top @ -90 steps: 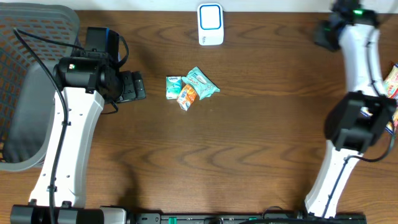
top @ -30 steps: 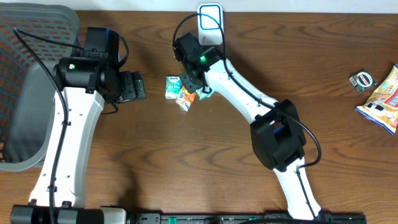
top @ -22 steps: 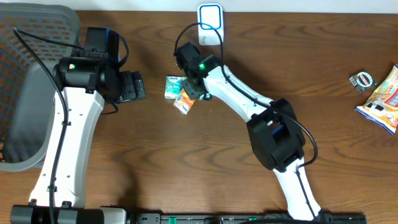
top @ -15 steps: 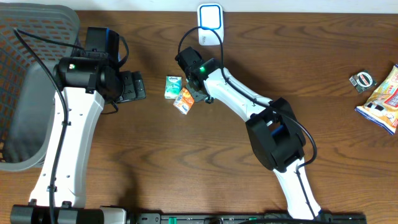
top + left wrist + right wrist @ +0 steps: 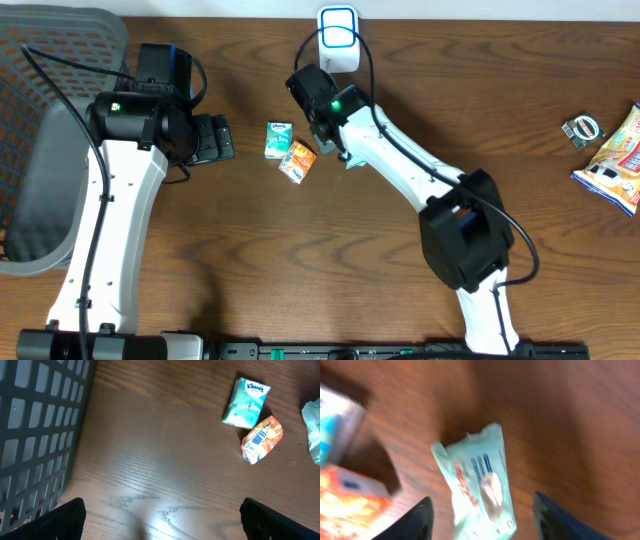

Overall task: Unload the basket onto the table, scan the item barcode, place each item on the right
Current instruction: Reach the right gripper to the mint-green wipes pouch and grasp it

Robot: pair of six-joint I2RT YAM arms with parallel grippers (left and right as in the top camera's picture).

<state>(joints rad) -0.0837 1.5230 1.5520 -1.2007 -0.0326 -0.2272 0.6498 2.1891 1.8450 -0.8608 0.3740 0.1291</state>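
Currently, the bench (image 5: 300, 270) carries a grey basket (image 5: 40, 60) at its left end, a white scanner (image 5: 338, 38) at its far edge and three small items near the middle. The left gripper (image 5: 162, 506) hangs wide open over bare wood beside the basket and holds nothing. The right gripper (image 5: 481, 502) stands over the wipes packet (image 5: 479, 485) with its jaws parted wider than the packet and one finger on each side. No grip is visible. The packet appears to lie flat on the bench, just beside the tissue pack (image 5: 279, 140) and the orange sachet (image 5: 298, 161).

Caution 1: the packet is thin and soft. A shallow close is likely to crumple it or let it slide out during the lift.

Caution 2: the orange sachet lies near one finger. An off-centre close may drag it or pinch it together with the packet.

Caution 3: the barcode position cannot be told. If the code faces away from the scanner, no read will register
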